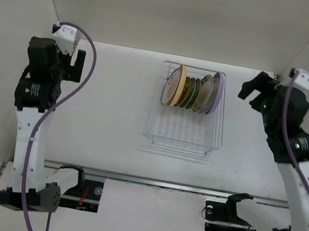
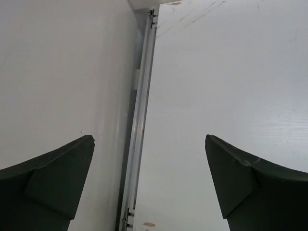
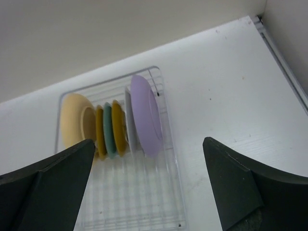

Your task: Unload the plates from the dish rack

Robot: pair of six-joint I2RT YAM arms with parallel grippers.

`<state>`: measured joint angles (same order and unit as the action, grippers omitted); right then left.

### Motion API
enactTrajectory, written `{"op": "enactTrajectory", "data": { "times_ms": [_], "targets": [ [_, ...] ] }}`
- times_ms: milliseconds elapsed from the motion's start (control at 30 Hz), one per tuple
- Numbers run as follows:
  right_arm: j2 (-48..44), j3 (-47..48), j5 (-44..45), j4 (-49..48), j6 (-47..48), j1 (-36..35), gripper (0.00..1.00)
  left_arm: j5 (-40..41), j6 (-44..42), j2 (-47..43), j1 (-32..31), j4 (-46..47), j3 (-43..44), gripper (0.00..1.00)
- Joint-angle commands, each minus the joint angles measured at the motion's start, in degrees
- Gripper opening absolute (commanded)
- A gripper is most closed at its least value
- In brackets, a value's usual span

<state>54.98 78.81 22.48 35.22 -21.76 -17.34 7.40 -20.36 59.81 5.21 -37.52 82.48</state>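
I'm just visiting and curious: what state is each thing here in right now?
Thin white wire dish rack, flat on the table, near half bare.
Round coloured plates, standing on edge, bunched at the rack's far end.
Left tool, open, empty, away from the rack.
Right tool, open, empty, facing the plates.

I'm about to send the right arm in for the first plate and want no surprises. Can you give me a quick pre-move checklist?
1. Right gripper fingers open and empty: ok.
2. Left gripper open, well away from the dish rack: ok.
3. Lavender plate upright at the rack's right end, nearest the right gripper: ok.
4. Right gripper lined up over that plate: not ok, it sits to the right of the rack.
5. Finger room between the lavender plate and the white plate beside it: cannot tell.
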Motion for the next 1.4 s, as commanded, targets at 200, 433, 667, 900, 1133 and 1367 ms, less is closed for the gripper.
{"op": "enactTrajectory", "data": {
  "times_ms": [200, 433, 667, 900, 1133, 1367],
  "targets": [
    [17.4, 6.9, 0.0, 4.3, 2.1, -0.4, 0.89, -9.1, 1.9, 5.9, -0.2, -22.0, 15.5, 1.00],
    [26.3, 10.6, -1.0, -0.2, 4.3, -0.9, 0.75, -22.0, 1.3, -4.2, -0.2, -1.0, 0.4, 1.00],
    [34.4, 12.6, 1.3, -2.2, 7.9, -4.9, 0.71, -20.3, -1.8, -0.1, -0.2, 1.6, 0.3, 1.00],
    [41.1, 15.3, 10.6, -0.9, 5.0, -6.7, 0.66, -18.9, -2.9, 6.3, -0.2, -4.9, 4.5, 1.00],
    [44.2, 16.0, 18.8, -0.4, 2.1, -7.2, 0.54, -17.9, -6.4, 8.0, -0.2, -5.7, 5.9, 1.00],
    [48.0, 18.8, 21.7, 1.5, 0.8, -7.2, 0.47, -18.7, -3.9, 10.6, -1.4, -4.7, 5.9, 1.00]
  ]
}}
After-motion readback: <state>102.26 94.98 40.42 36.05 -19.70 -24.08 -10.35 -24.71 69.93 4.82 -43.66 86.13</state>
